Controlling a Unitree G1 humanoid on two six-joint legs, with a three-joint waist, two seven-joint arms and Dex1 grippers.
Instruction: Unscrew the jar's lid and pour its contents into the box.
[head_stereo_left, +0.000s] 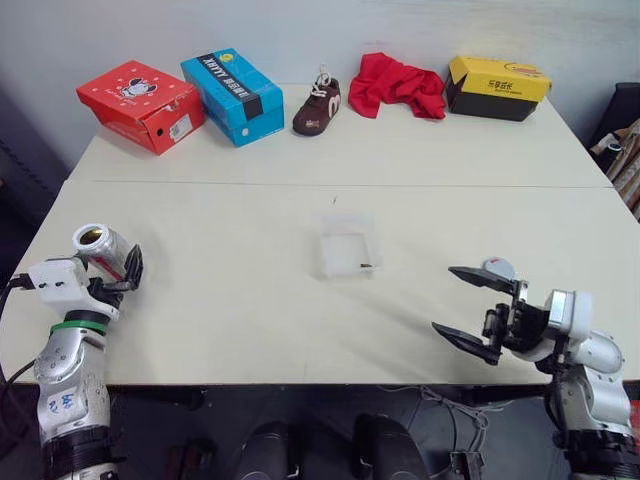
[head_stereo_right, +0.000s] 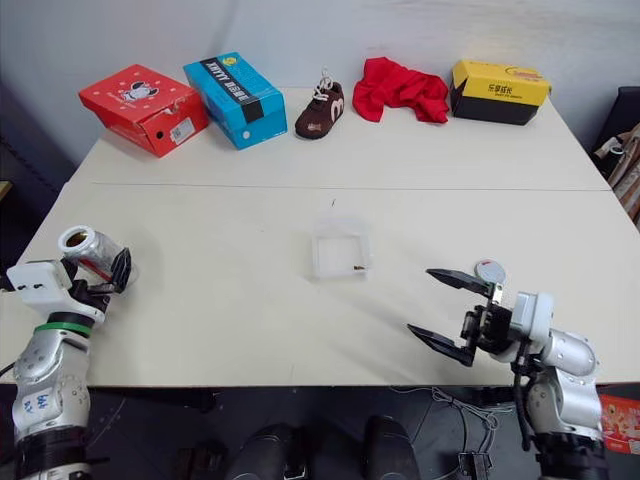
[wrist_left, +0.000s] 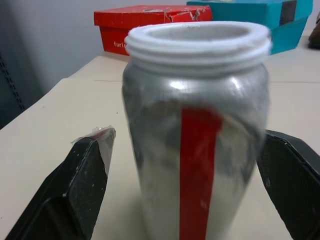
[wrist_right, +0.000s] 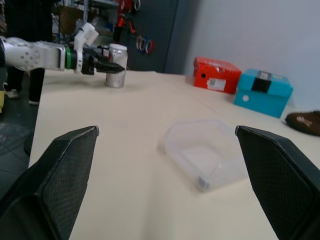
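Observation:
The jar (head_stereo_left: 100, 247), silvery with a red stripe (wrist_left: 197, 170), stands upright and lidless on the table near its left edge. My left gripper (head_stereo_left: 112, 268) is open around it, one finger (wrist_left: 92, 170) clearly apart from its side. The round grey lid (head_stereo_left: 497, 267) lies by the far finger of my right gripper (head_stereo_left: 444, 298), which is open and empty near the front right edge. Mid-table sits the clear box (head_stereo_left: 348, 243), with tiny dark contents (head_stereo_left: 365, 266) in its near right corner.
Along the back stand a red shoe box (head_stereo_left: 140, 105), a blue shoe box (head_stereo_left: 232, 96), a brown shoe (head_stereo_left: 318, 105), a red cloth (head_stereo_left: 398, 84) and a yellow-black box (head_stereo_left: 497, 87). A seam (head_stereo_left: 330, 183) crosses the table behind the clear box.

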